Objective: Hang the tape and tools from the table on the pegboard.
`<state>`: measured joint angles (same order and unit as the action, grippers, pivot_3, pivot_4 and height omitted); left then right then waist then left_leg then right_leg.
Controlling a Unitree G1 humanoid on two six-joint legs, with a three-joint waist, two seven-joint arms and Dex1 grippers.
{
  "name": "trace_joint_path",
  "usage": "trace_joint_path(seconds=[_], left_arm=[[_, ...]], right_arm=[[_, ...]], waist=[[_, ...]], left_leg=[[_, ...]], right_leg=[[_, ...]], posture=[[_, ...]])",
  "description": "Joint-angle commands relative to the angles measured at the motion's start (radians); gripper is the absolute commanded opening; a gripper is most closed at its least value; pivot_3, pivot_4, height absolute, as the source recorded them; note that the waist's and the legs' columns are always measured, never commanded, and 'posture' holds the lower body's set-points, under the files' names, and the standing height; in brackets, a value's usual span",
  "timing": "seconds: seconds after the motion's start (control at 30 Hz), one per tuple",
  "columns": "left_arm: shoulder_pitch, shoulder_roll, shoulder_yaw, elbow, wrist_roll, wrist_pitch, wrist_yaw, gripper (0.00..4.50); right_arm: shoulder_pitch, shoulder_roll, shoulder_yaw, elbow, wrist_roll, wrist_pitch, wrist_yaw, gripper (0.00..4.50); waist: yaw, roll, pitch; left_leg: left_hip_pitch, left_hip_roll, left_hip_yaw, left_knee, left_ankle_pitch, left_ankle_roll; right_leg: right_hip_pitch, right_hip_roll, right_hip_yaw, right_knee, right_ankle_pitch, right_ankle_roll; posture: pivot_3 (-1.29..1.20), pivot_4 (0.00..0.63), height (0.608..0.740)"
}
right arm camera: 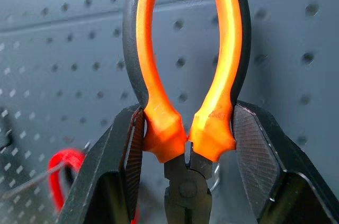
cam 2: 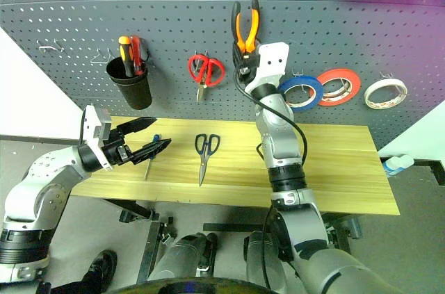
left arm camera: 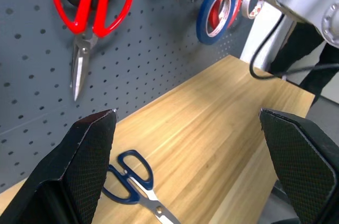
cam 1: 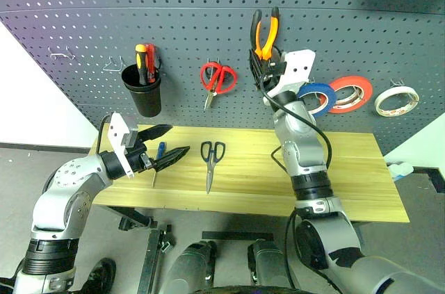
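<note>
Both fingers of the right hand (right arm camera: 186, 166) clamp the pliers (right arm camera: 185, 81), handles up.

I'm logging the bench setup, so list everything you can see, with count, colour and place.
pegboard: one, dark grey, wall behind the table
table: one, pale wood, below the pegboard
pliers: one, orange and black, held handles-up against the pegboard
blue tape: one, hung on the pegboard
red-orange tape: one, hung beside the blue tape
white tape: one, hung furthest right
red scissors: one, hung on the pegboard
cup: one, black, on the pegboard, holding red and yellow screwdrivers
dark blue scissors: one, lying on the table
blue screwdriver: one, on the table
left gripper: open, over the table
right gripper: shut on the pliers
</note>
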<state>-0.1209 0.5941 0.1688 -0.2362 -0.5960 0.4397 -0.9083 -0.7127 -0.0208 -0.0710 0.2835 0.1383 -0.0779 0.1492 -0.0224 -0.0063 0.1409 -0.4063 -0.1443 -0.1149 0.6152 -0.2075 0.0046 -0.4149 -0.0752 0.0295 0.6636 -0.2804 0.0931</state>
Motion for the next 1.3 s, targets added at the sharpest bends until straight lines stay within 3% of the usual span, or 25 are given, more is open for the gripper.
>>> trace_joint_path(seconds=[0.03,0.63,1.3], left_arm=[[-0.002,-0.001,0.003,-0.024,0.003,-0.020,0.005,4.50],[0.029,0.003,0.008,-0.061,-0.013,-0.002,0.015,4.50],[0.036,0.000,0.006,-0.053,-0.010,-0.011,0.013,4.50]], right_arm=[[-0.059,-0.006,-0.020,-0.006,0.009,-0.039,-0.011,2.12],[-0.188,0.003,-0.073,0.277,0.020,-0.217,-0.034,2.12],[-0.226,0.013,-0.073,0.268,0.067,-0.224,0.013,2.12]], waist=[[-0.001,0.000,-0.001],[-0.034,0.000,-0.004],[-0.036,0.000,-0.005]], left_leg=[[0.000,0.000,0.000,0.000,0.000,0.000],[0.001,0.003,0.000,0.000,0.001,-0.001],[0.005,0.013,0.003,0.000,0.001,-0.001]], right_leg=[[0.000,0.000,0.000,0.000,0.000,0.000],[0.000,0.003,0.002,0.002,0.002,-0.003],[0.002,0.013,0.003,0.002,0.007,-0.011]], posture=[[-0.03,0.054,0.740],[-0.01,0.066,0.740],[-0.01,0.059,0.740]])
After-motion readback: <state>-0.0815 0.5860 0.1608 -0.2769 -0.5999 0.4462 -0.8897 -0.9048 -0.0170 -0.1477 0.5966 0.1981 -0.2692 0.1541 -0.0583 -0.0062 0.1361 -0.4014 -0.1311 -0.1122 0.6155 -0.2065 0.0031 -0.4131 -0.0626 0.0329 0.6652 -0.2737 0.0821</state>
